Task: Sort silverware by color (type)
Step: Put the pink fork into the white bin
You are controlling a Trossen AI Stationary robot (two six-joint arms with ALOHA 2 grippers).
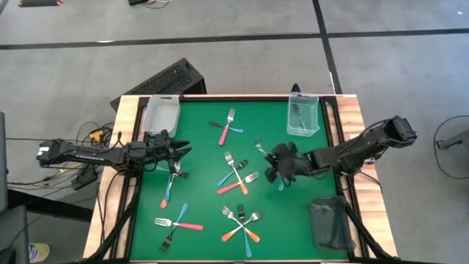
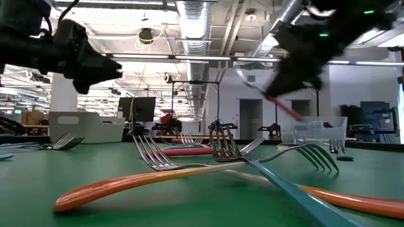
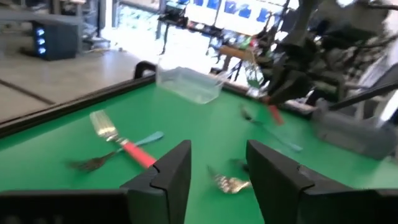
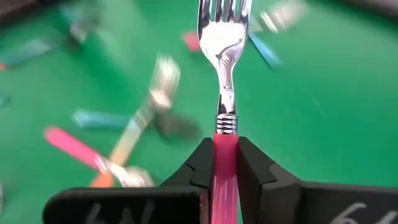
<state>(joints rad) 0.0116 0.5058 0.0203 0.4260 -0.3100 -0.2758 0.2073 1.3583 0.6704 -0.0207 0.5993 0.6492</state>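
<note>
My right gripper (image 1: pixel 275 160) hovers over the green table's right half, shut on a pink-handled fork (image 4: pixel 224 68) whose metal tines stick out ahead of the fingers. My left gripper (image 1: pixel 185 149) is at the table's left side, open, with nothing between its fingers (image 3: pixel 174 171). A blue-handled fork (image 1: pixel 169 185) lies on the mat just beside it. More forks lie flat on the mat in crossed groups: pink and blue (image 1: pixel 227 127) at the far middle, a mixed group (image 1: pixel 236 176) in the centre, orange and blue (image 1: pixel 242 224) and pink and blue (image 1: pixel 176 224) near the front. My right gripper pinches the fork's pink handle (image 4: pixel 224 149) between its two fingers, just behind the metal collar. The fork runs along the fingers, tines forward. It is lifted clear of the table and slants in the low view, tines (image 2: pixel 243 72) high and handle end (image 2: pixel 289 111) lower.
A whitish-grey bin (image 1: pixel 160 114) stands at the far left corner. A clear bin (image 1: pixel 303 117) at the far right holds a blue fork. A dark bin (image 1: pixel 330 224) sits at the near right. Black rails (image 1: pixel 124 147) border the mat.
</note>
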